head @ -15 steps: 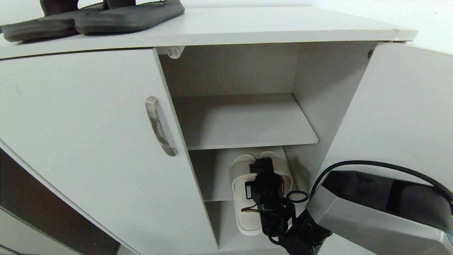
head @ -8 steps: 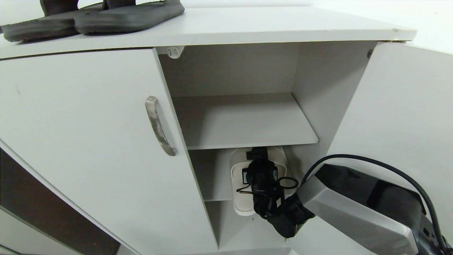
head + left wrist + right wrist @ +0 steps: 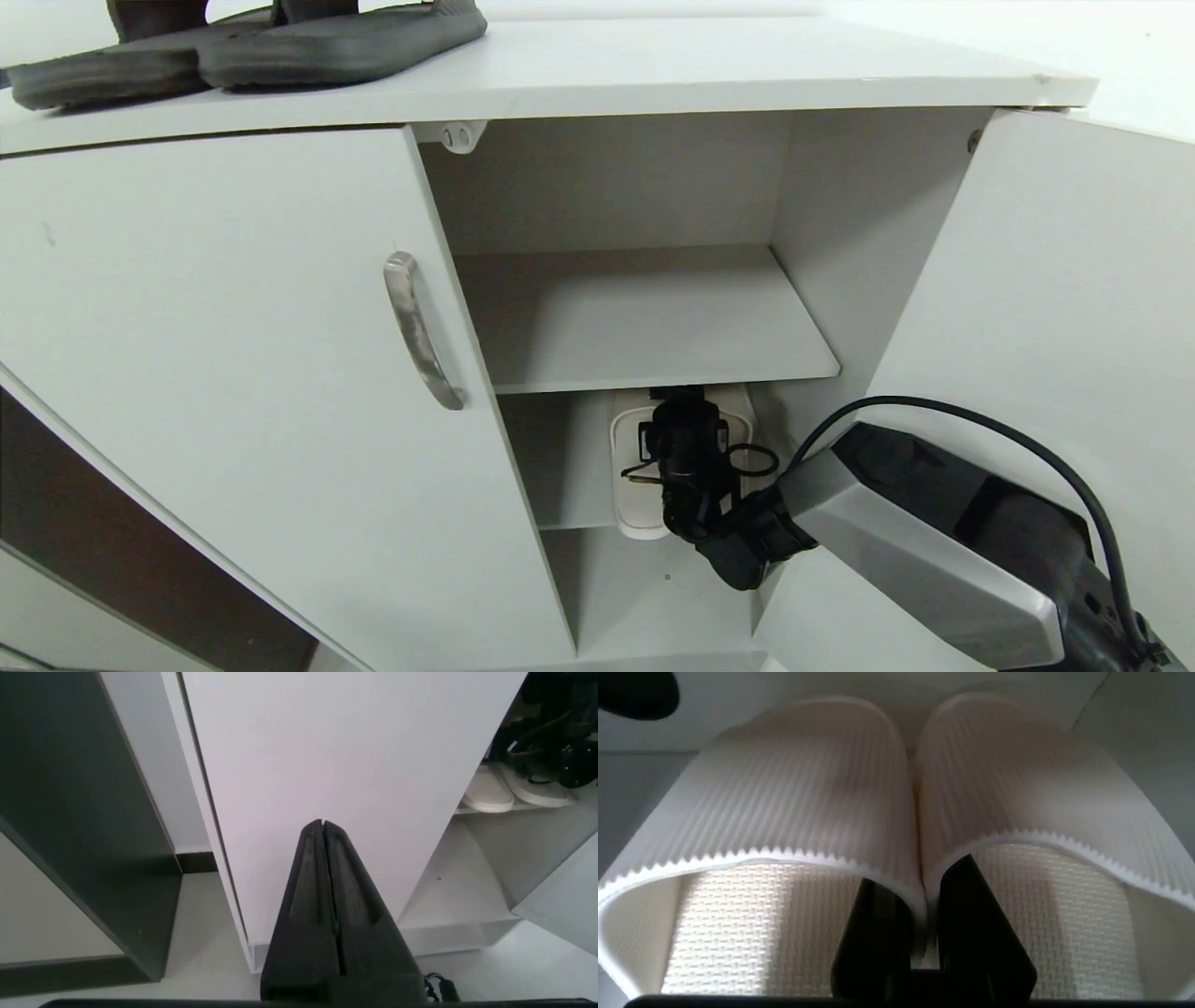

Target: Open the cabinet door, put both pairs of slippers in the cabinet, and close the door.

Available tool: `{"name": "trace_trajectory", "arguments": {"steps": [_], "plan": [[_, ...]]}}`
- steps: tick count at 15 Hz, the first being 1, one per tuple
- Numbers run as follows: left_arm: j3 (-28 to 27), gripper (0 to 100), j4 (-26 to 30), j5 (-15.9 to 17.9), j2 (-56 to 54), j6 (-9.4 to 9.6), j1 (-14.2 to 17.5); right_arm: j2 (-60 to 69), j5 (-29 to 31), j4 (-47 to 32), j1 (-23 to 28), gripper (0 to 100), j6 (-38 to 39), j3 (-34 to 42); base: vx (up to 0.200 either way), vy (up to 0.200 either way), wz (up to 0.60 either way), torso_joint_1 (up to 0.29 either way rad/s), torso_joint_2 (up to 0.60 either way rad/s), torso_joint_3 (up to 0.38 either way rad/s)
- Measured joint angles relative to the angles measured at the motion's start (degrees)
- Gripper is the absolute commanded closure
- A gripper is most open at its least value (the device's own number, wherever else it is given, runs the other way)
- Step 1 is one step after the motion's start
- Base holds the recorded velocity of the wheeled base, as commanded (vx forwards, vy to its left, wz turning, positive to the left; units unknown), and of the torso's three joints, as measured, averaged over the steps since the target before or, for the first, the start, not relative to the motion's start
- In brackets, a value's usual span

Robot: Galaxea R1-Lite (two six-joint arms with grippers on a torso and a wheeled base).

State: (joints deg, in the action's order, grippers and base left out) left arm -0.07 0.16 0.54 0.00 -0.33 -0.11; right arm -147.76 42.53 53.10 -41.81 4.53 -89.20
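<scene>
Right arm [image 3: 934,560] is slanting in from 4 o'clock of the head view, forearm low, wrist stretching into the cabinet [image 3: 597,70] through the open right door [image 3: 1055,280]. Right tool [image 3: 684,420] is sitting in the compartment under the upper shelf [image 3: 644,317]. One finger is going under each strap, and the two are squeezing the touching inner walls of the white slippers [image 3: 627,476] between them. The pair is lying side by side over the second shelf, long axis running 12 to 6 o'clock, toes pointing to 12 toward the cabinet's back and heels sitting at the shelf's front edge. Whether the soles are resting on the shelf I cannot tell. Left tool [image 3: 322,835] is hanging outside, fingers pressing fully together with nothing between them, facing the closed left door [image 3: 215,355] low down. That door's metal handle [image 3: 420,331] is standing upright near its free edge. Dark slippers [image 3: 243,51] are lying on the cabinet's top at 11 o'clock.
</scene>
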Motion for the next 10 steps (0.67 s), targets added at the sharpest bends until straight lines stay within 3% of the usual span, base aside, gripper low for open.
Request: {"name": "trace_trajectory", "arguments": {"steps": [5,6,10], "plan": [[0.0,100,0.02,0.0,0.0,0.0,0.01,-0.94,-0.15,-0.96,0.39,100,0.02,-1.12,0.0,0.0,0.0,0.0,0.0,0.0],[0.0,100,0.0,0.0,0.0,0.01,0.04,-1.02,-0.13,-0.96,0.34,0,0.02,-1.15,0.0,0.0,0.0,0.0,0.0,0.0],[-0.02,100,0.02,0.0,0.0,0.01,0.01,-1.38,-0.13,-0.99,0.34,0,0.04,-1.01,0.0,0.0,0.0,0.0,0.0,0.0]]}}
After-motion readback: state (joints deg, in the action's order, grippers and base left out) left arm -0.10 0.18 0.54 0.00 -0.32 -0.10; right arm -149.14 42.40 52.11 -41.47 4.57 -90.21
